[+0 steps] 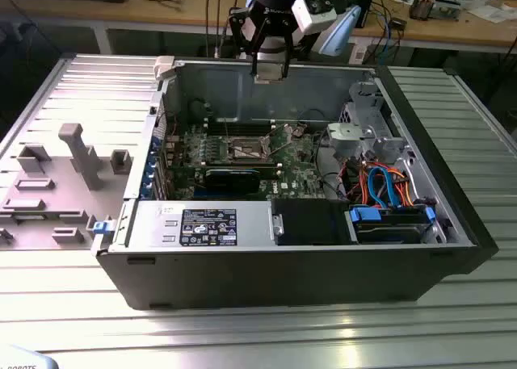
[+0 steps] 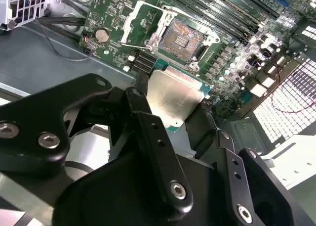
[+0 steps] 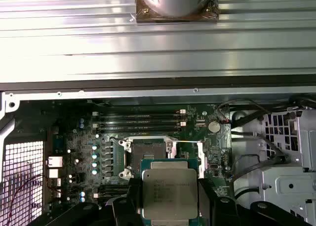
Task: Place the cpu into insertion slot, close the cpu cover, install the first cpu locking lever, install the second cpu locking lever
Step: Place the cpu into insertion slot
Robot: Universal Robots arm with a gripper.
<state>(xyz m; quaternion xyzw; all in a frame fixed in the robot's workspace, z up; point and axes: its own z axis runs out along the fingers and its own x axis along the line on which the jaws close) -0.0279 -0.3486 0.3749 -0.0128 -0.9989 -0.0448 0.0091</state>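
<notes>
Case (image 1: pixel 283 280) lies open, a printed label (image 1: pixel 208 226) on its inner panel. Above it we see the gripper (image 1: pixel 269 73), 2 fingers (image 2: pixel 143 105) clamped on the cpu (image 3: pixel 170 194), apart from the bare insertion slot (image 2: pixel 183 40); the cpu cover (image 2: pixel 139 21) stands raised.

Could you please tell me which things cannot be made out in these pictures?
1. The underside of the cpu: it faces away in both wrist views, so its contacts cannot be checked.
2. The cpu's side edges: covered in the first wrist view by the claw shut on it.
3. The pins of the insertion slot: too small in the exterior view.
4. Whether the cpu sits level: too small to tell in the exterior view.
</notes>
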